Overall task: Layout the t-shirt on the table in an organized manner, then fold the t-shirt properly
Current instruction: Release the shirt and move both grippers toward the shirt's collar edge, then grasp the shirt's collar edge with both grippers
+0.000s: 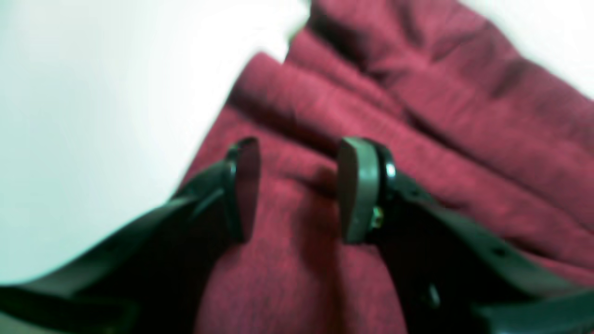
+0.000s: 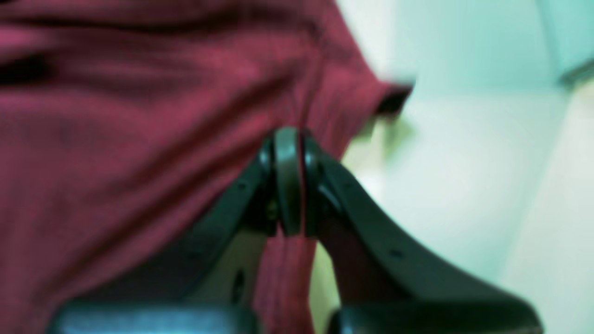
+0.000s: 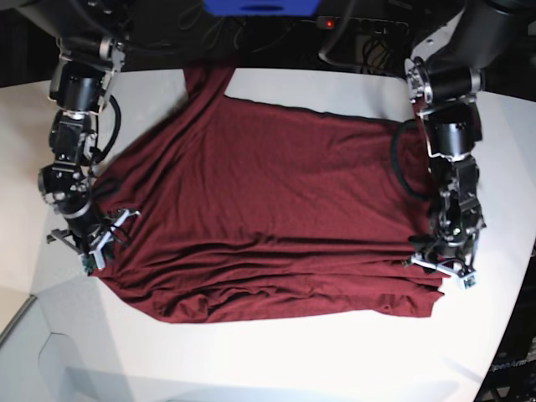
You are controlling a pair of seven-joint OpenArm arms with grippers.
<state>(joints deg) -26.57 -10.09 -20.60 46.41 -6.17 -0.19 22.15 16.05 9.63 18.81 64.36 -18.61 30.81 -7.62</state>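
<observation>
Maroon t-shirt (image 3: 276, 209) pinched in right gripper (image 2: 287, 185); left gripper (image 1: 297, 190) half-open, seemingly empty.

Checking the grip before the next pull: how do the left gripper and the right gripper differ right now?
The left gripper has its fingers spread apart with maroon fabric visible between them, holding nothing; the right gripper is closed, pinching a fold of the t-shirt. The left sits over wrinkled cloth a little in from the shirt's edge; the right clamps right at an edge, with the white table beside it. Both are at the shirt's opposite sides.
</observation>
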